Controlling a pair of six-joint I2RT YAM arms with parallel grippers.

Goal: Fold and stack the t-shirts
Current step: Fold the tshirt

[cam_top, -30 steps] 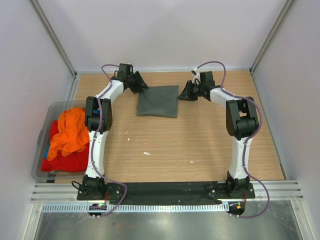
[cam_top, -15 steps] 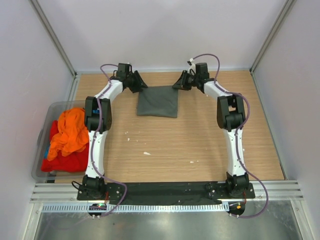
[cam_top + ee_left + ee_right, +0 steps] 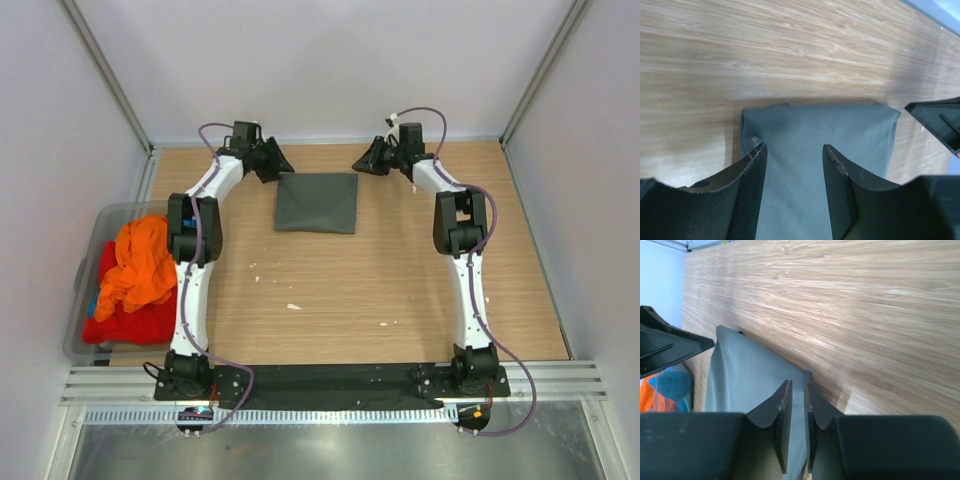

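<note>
A dark grey-green t-shirt (image 3: 316, 202) lies folded flat as a rectangle on the far middle of the table. My left gripper (image 3: 277, 166) is open and hovers at its far left corner; the grey cloth (image 3: 805, 150) shows between the spread fingers. My right gripper (image 3: 360, 164) is at the shirt's far right corner (image 3: 800, 377). Its jaws stand almost shut with only a narrow slit, and nothing visibly held. Orange (image 3: 140, 262), red (image 3: 130, 322) and a bit of blue t-shirts lie crumpled in the bin.
A translucent grey plastic bin (image 3: 88, 262) stands off the table's left edge. Bare wooden table (image 3: 380, 280) lies in front of the folded shirt. White walls and metal posts close in the far and side edges.
My right gripper moved from the shirt's right edge to its far right corner. The left gripper rose slightly. The folded shirt stayed put.
</note>
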